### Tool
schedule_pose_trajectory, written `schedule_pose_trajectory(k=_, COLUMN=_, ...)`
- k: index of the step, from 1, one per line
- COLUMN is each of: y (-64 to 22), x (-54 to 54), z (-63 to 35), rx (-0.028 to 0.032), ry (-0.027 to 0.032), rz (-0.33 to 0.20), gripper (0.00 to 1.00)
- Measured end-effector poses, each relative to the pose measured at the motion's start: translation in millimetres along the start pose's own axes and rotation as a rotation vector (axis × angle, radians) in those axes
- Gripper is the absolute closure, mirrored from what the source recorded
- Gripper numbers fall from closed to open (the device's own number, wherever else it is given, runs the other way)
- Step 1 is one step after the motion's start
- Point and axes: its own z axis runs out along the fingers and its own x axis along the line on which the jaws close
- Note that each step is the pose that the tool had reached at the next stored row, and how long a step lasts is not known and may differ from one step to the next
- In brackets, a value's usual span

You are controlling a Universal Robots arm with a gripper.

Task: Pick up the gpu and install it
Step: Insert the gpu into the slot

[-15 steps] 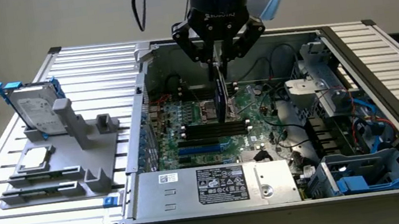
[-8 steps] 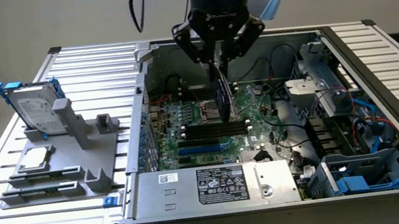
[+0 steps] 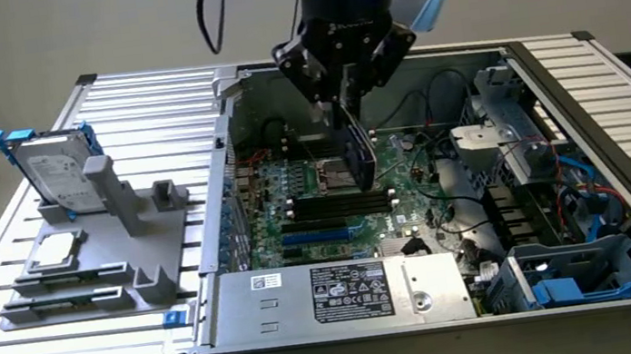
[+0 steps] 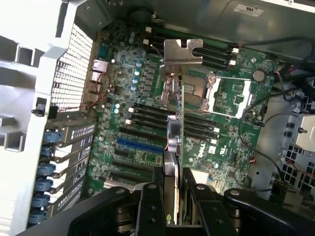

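On edge, the gpu [image 3: 359, 157] hangs from the fingers [image 4: 149, 209], bracket [image 4: 182, 51] out to the side.

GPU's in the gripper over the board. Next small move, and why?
Probably a turn to line the card up with the blue slot before any descent. The gripper holds the gpu on edge above the motherboard, bracket end out to the side. It seems to hang over the CPU socket, not over that slot.

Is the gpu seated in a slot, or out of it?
Out. The gripper holds the gpu on edge above the motherboard, in no slot.
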Motion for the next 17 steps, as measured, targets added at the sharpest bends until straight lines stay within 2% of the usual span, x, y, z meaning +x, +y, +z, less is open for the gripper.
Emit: schedule_pose_trajectory(k=17, y=0.0, x=0.0, z=2.2, rx=0.0015, ry=0.0049, rz=-0.309, gripper=0.73)
